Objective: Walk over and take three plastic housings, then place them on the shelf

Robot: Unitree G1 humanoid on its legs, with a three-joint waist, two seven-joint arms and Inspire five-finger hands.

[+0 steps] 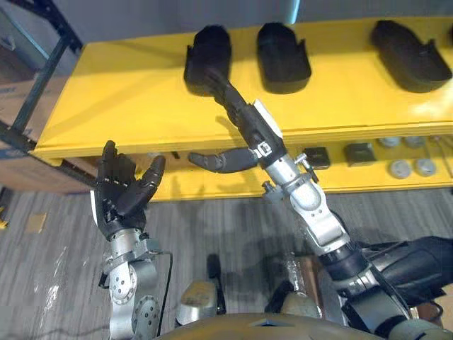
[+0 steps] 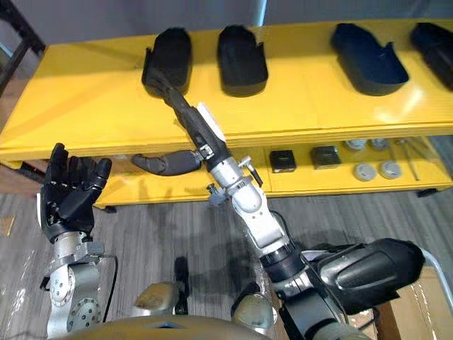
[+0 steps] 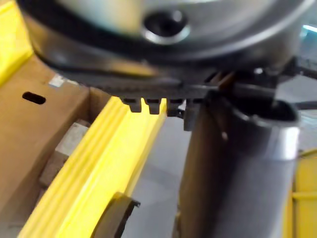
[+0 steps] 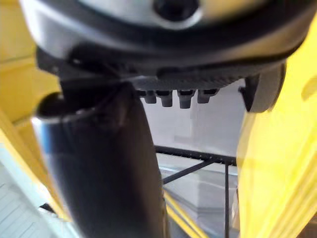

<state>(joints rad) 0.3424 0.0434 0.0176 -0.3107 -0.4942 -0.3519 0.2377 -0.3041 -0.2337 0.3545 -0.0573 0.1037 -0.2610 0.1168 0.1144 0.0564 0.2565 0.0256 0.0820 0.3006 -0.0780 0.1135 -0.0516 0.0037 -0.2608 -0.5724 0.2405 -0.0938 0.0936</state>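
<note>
Four black plastic housings lay in a row on the top board of the yellow shelf (image 1: 141, 106): the leftmost housing (image 1: 205, 49), a second housing (image 1: 283, 57) just beside it, a third housing (image 1: 410, 53) well apart to the right, and a fourth housing (image 2: 435, 42) at the right edge; the right hand (image 1: 244, 115) reached up over the shelf's front edge to the leftmost housing, its fingers straight and together, their tips at that housing's near end, black against black, so contact could not be told; its thumb (image 1: 219, 161) stood out wide to the side, below the board's edge, pinching nothing; the left hand (image 1: 117, 195) was raised in front of the shelf's left end, palm inward, fingers loosely spread, holding nothing; on the lower board lay small black blocks (image 1: 316, 157) and round grey parts (image 1: 400, 168); a cardboard box (image 3: 29, 134) stood by the shelf's left end.
</note>
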